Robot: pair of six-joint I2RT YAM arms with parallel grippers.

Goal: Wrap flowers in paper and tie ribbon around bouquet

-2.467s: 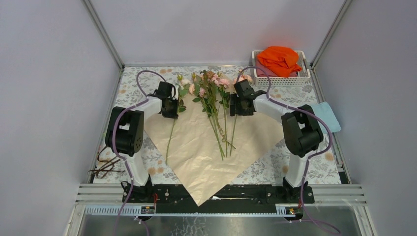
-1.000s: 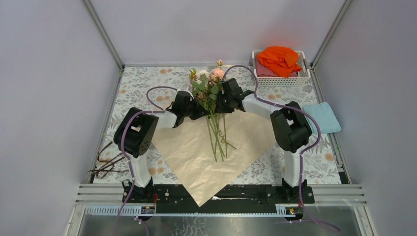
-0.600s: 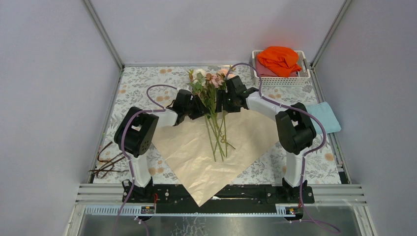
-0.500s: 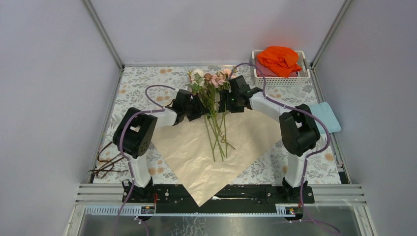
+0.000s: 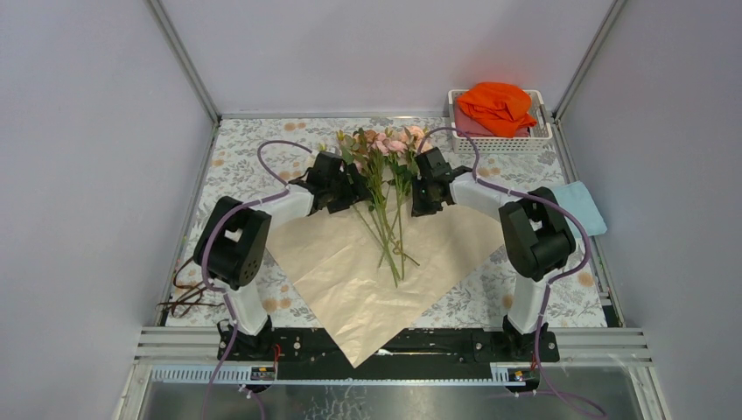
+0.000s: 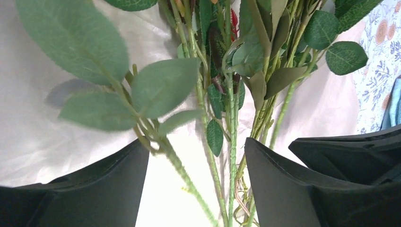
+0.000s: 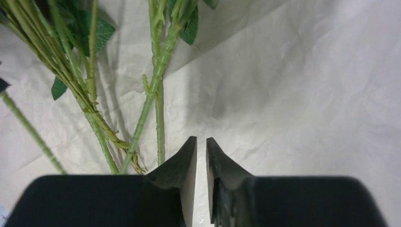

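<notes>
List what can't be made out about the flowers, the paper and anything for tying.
The flowers: blooms cut off by the top edge in both wrist views; small in the top view.
The paper, far corner: top view, hidden under them and the left end effector.
Dark strands, lower left of the top view: too small to tell ribbon from cable.
Basket contents: covered by the orange cloth.

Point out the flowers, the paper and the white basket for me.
flowers (image 5: 381,188): top external view, on the green stems below the blooms.
paper (image 5: 350,289): top external view, on its bare crinkled area toward the near corner.
white basket (image 5: 503,144): top external view, on its front wall.
</notes>
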